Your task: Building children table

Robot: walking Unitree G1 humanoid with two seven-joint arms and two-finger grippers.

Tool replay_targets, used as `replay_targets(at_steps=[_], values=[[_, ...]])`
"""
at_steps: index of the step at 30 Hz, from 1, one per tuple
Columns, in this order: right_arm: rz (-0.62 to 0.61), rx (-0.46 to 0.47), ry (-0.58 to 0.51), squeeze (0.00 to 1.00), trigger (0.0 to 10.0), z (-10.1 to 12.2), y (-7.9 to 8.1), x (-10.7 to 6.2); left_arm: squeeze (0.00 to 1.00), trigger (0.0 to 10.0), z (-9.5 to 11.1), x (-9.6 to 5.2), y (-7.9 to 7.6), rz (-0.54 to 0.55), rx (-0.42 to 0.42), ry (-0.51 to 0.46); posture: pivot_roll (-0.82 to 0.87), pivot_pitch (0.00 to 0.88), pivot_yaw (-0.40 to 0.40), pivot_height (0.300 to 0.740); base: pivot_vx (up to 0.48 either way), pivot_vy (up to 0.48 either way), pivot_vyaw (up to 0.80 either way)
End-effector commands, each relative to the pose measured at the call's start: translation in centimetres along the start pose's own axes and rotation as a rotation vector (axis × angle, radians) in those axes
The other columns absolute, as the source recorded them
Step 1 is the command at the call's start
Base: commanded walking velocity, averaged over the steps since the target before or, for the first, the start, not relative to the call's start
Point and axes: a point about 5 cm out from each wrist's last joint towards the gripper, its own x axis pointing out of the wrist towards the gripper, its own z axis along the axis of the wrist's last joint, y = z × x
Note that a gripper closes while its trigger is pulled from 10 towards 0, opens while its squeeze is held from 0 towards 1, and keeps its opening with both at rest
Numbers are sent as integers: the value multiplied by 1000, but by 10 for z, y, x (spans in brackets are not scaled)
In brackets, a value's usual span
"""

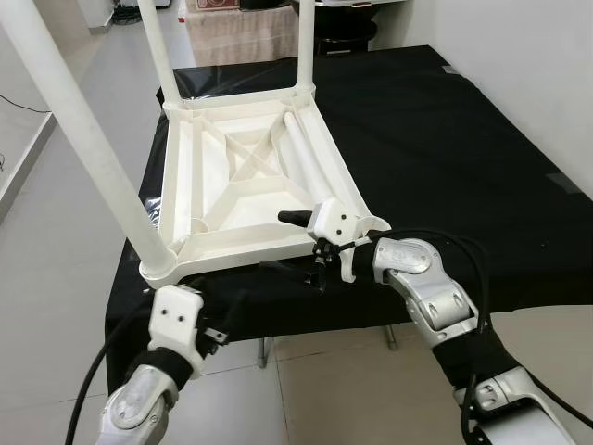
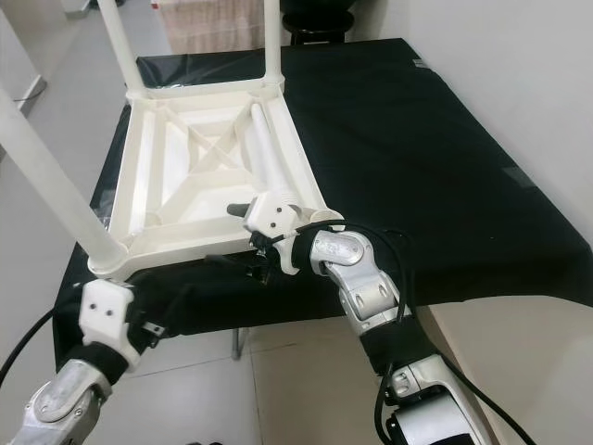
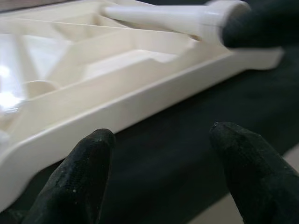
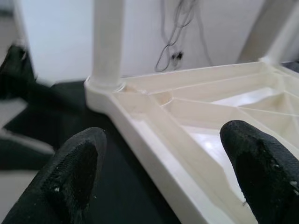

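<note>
A white plastic children's table (image 1: 250,176) lies upside down on a desk covered with a black cloth (image 1: 445,158), its ribbed underside facing up. Three white legs stand in its corner sockets: one at the near left corner (image 1: 83,130), rising steeply toward the camera, and two at the far corners (image 1: 156,46) (image 1: 306,42). A loose fourth leg (image 1: 301,153) lies inside the frame along the table's right rail. The right claw (image 1: 298,243) sits at the table's near right corner, its white wrist housing just over the rim and its black fingers (image 4: 259,163) spread apart, released, with the near rail of the table between and ahead of them; in the right wrist view the near left leg stands upright in its socket beyond. The left claw (image 1: 222,324) hangs below and in front of the table's near left corner, by the desk's front edge, its fingers (image 3: 79,172) also parted and holding nothing; in the left wrist view the table's near rail runs across just beyond the fingertips, with the black cloth beneath it.
</note>
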Motion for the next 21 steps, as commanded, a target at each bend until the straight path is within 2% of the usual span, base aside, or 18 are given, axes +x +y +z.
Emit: replay_targets(at_steps=[1,4,6,7,8,10,11,12,13,14,16,19,21], values=[[-5,77,-89,0,10000,7,3,-6,0,10000,-4,1,-8,-95,30,37,43,176,36,740,0,0,0],[-23,163,-152,0,10000,10,6,-16,0,10000,-2,5,-9,-134,47,36,43,165,39,740,0,0,0],[-35,188,-165,0,10000,10,6,-19,0,10000,-2,7,-8,-139,50,34,42,164,38,740,0,0,0],[-108,230,-182,0,10000,9,4,-23,0,10000,0,12,-6,-135,57,27,35,159,37,740,0,0,0],[-108,230,-182,0,10000,9,4,-23,0,10000,0,12,-6,-135,57,27,35,159,37,740,0,0,0],[-274,285,-206,0,10000,7,-6,-26,0,10000,2,19,-4,-108,61,17,31,153,37,740,0,0,0],[-274,285,-206,0,10000,7,-6,-26,0,10000,2,19,-4,-108,61,17,31,153,37,740,0,0,0],[-410,334,-229,0,10000,6,-15,-28,0,10000,2,24,-4,-89,64,19,28,147,38,740,0,0,0],[-410,334,-229,0,10000,6,-15,-28,0,10000,2,24,-4,-89,64,19,28,147,38,740,0,0,0],[-465,360,-236,0,10000,6,-18,-29,0,10000,2,26,-4,-78,67,19,26,146,37,740,0,0,0],[-543,332,-191,0,10000,3,-19,-30,0,10000,1,27,-3,-49,66,26,23,142,37,740,0,0,0],[-555,278,-138,0,10000,0,-13,-30,0,10000,-1,27,2,9,49,39,21,140,38,740,0,0,0],[-570,145,-61,0,10000,-5,-5,-30,0,10000,-4,28,8,89,39,67,18,135,45,740,0,0,0]])
